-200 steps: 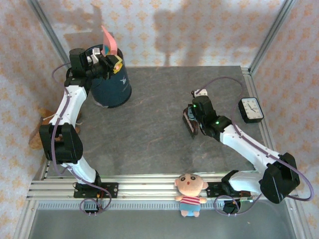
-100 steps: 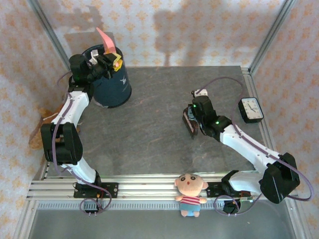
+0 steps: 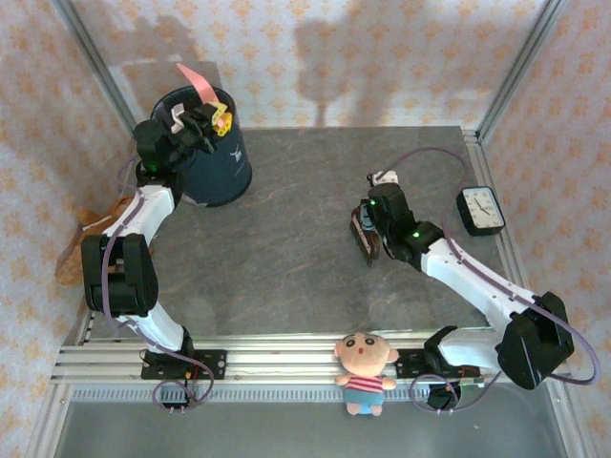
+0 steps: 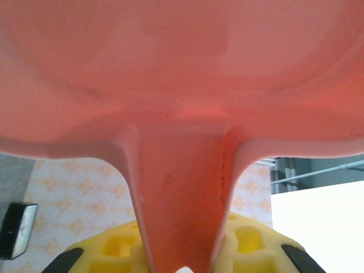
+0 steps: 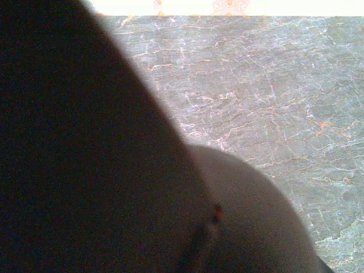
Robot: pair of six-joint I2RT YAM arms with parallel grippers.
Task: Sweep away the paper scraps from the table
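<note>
The left arm reaches to the far left corner of the table. There a dark blue bin stands upright on the table top. The left gripper is up by the bin's rim and is squeezed tight on the handle of a pink dustpan. The pan is tipped up, and its pink blade sticks out above the bin's open top. The gripper's yellow fingertips are closed on the handle. In the left wrist view, the dustpan is very close, with its handle running down between the yellow parts. The gripper and the pan hide part of the bin's inside, so what lies in it cannot be told.

The right arm bends over the right half of the table. The right gripper is clamped on a dark brush, over the table, well apart from the bin. Whether the brush touches the top cannot be told. In the right wrist view, the grey stone table lies behind a big dark shape.

A clock lies near the right edge of the table. A small doll sits on the near rail, between the two arm bases.
</note>
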